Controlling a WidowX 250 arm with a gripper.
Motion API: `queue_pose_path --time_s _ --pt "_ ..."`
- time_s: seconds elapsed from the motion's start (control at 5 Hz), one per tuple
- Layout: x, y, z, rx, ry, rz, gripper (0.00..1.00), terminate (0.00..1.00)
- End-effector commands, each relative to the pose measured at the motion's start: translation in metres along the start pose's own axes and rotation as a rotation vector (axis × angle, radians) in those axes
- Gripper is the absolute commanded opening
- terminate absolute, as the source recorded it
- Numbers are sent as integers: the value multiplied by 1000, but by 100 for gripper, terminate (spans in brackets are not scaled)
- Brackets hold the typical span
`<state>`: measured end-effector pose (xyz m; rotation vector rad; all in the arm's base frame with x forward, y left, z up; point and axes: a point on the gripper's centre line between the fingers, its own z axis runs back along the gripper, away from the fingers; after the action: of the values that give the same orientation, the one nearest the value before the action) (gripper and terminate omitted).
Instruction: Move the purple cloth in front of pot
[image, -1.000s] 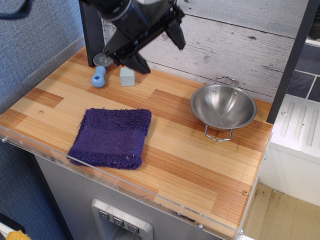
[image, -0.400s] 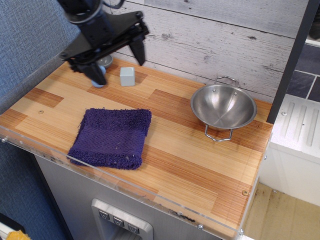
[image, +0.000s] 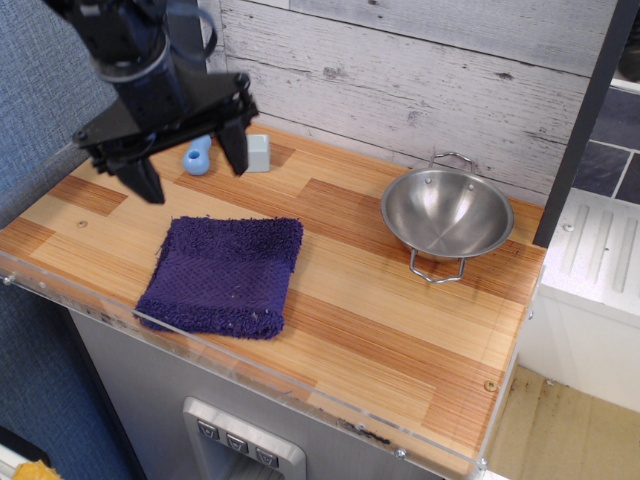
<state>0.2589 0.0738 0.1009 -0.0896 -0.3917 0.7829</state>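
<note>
The purple cloth (image: 224, 274) lies flat on the wooden counter at the front left, a dark purple-blue terry square. The pot (image: 446, 213) is a shiny steel bowl with two wire loop handles, standing at the right of the counter, well apart from the cloth. My gripper (image: 192, 172) hangs open and empty above the counter, just behind the cloth's back edge, its two dark fingers (image: 146, 180) spread wide and pointing down.
A blue-handled utensil with a round metal head and a pale grey-blue block (image: 257, 153) sit at the back left near the plank wall. The counter (image: 400, 330) has a clear plastic lip along its front edge. A white appliance stands to the right.
My gripper has moved left and down, from high by the back wall to just above the cloth's back edge. It stayed open. The cloth and the pot have not moved.
</note>
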Motion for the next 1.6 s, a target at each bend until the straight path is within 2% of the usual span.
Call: queue_pose_path --time_s 0.0,0.6,1.0,1.2,1.4 --pt "-8 9 -16 65 20 -48 100 0" --pt "-8 15 -57 152 55 -89 100 0" --pt "-17 13 -77 171 91 -113 100 0" --pt "-22 19 -83 174 112 -102 100 0" --pt "-27 16 -80 168 107 -102 100 0"
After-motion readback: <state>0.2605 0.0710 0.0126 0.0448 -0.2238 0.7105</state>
